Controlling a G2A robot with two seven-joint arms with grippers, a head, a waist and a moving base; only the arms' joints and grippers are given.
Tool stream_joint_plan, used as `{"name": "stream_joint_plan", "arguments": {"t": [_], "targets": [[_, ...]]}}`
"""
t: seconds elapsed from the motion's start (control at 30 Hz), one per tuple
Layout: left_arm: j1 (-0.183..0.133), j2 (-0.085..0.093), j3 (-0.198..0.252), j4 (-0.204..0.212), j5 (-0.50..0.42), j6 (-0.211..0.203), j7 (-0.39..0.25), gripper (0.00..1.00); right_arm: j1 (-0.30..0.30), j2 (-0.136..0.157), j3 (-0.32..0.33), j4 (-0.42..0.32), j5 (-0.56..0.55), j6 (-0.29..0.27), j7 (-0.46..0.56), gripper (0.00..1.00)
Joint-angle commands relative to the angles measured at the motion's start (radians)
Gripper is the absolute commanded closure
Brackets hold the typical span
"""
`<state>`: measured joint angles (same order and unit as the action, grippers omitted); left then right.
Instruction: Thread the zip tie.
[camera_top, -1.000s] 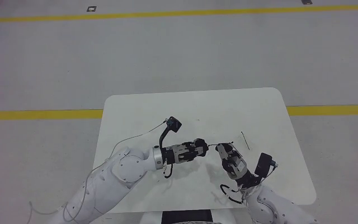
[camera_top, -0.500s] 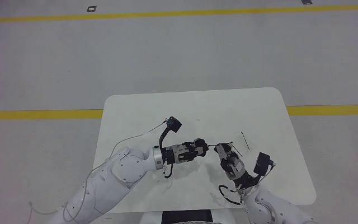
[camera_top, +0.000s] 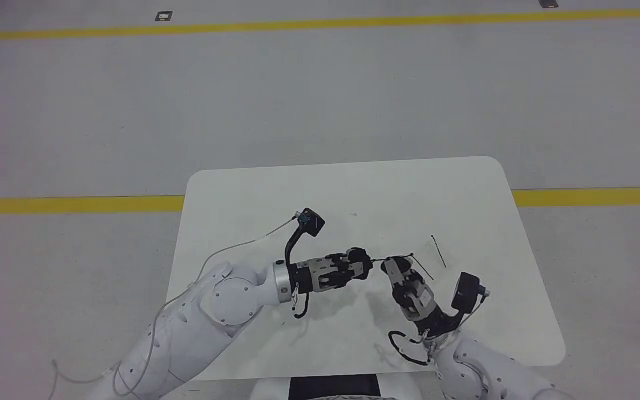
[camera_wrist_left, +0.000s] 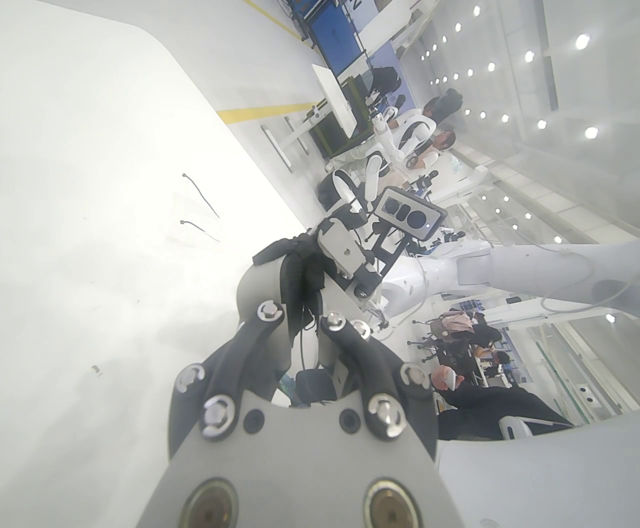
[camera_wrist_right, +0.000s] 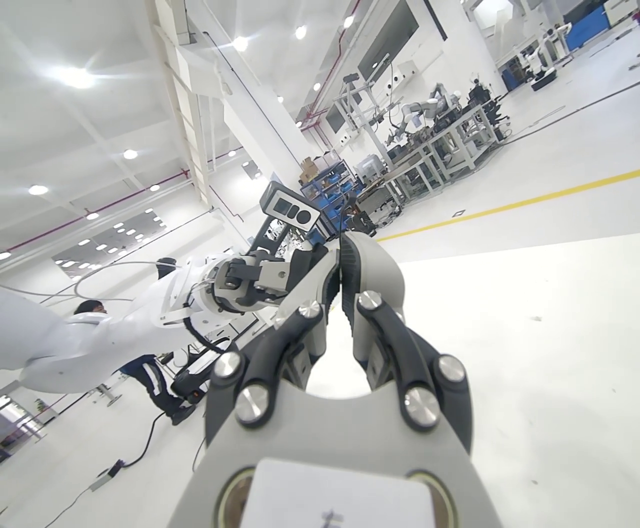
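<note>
- Where the two arms meet above the desk (camera_top: 300, 200), the right end effector (camera_wrist_right: 341, 265) is clamped tight, its ribbed pads pressed flat together on the zip tie (camera_wrist_right: 341, 222).
- The zip tie is a thin black strand that rises out past the fingertips.
- The left end effector (camera_wrist_left: 295, 280) sits tip to tip with the right one, just beside it.
- Its jaws are drawn close together, and a thin black strand runs back between them, so it looks to be pinching the same zip tie. The contact itself is hard to make out behind the dark pads.
- From above, both end effectors hang over the near half of the desk, about midway between its left and right edges and closer to the near edge than the far one.
- Just beyond the right end effector, toward the right edge, one loose tie (camera_wrist_left: 200, 230) lies flat on the desk.
- A second loose tie (camera_wrist_left: 200, 194) lies beside it, a little farther out, and the two do not touch.
- The far edge and both far corners lie well apart from the end effectors. The right edge is well apart too, beyond the loose ties.
</note>
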<state>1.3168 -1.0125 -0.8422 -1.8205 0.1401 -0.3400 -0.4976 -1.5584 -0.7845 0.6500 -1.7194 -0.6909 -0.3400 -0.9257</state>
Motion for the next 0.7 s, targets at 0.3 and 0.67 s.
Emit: {"name": "stream_joint_plan", "arguments": {"t": [0.3, 0.67], "targets": [[0.000, 0.000, 0.000, 0.000, 0.000, 0.000, 0.000, 1.00, 0.030, 0.008, -0.041, 0.013, 0.011, 0.000, -0.004, 1.00], [0.000, 0.000, 0.000, 0.000, 0.000, 0.000, 0.000, 1.00, 0.045, 0.013, -0.060, 0.014, 0.008, 0.000, -0.032, 1.00]]}}
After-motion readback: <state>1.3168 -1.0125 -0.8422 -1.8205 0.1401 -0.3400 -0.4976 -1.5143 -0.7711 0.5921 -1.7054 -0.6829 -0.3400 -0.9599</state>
